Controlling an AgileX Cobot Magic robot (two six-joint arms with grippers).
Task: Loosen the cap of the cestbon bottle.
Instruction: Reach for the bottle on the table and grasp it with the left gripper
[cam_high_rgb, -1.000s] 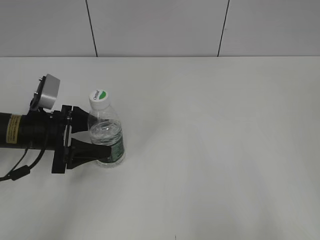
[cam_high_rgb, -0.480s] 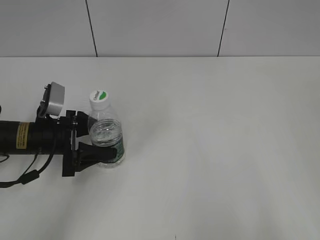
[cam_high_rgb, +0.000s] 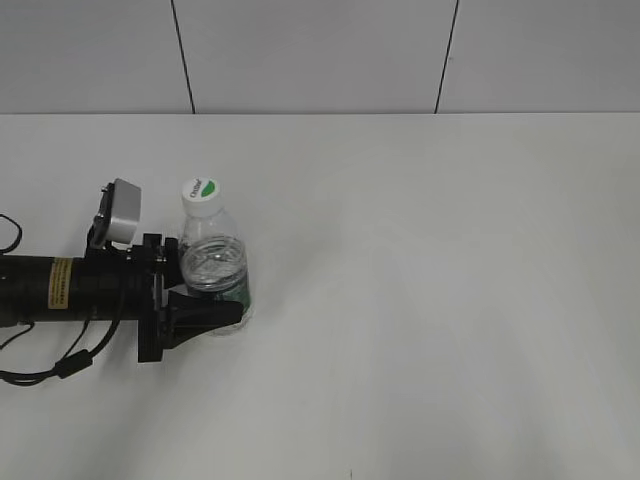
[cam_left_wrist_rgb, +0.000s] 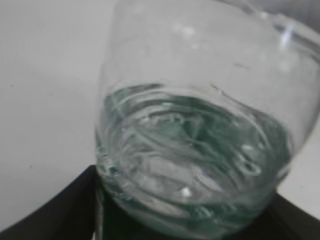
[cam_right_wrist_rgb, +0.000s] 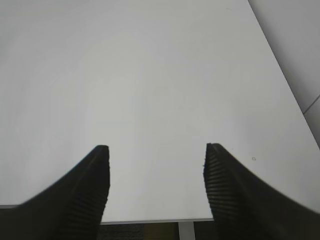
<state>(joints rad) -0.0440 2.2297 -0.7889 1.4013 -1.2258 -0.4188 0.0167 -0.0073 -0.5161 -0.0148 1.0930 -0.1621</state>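
1. Exterior view: the cestbon bottle (cam_high_rgb: 214, 285) stands upright on the white table (cam_high_rgb: 430, 300), left of centre, its cap (cam_high_rgb: 200, 194) on top. The left gripper (cam_high_rgb: 212, 300) reaches in level from the left, its jaws either side of the bottle's green-labelled lower body.
2. Left wrist view: the bottle fills the frame between two dark fingers (cam_left_wrist_rgb: 55, 210); whether they press it I cannot tell, as it is blurred.
3. Right wrist view: the right gripper (cam_right_wrist_rgb: 156, 172) hangs above bare table, jaws spread, holding nothing.
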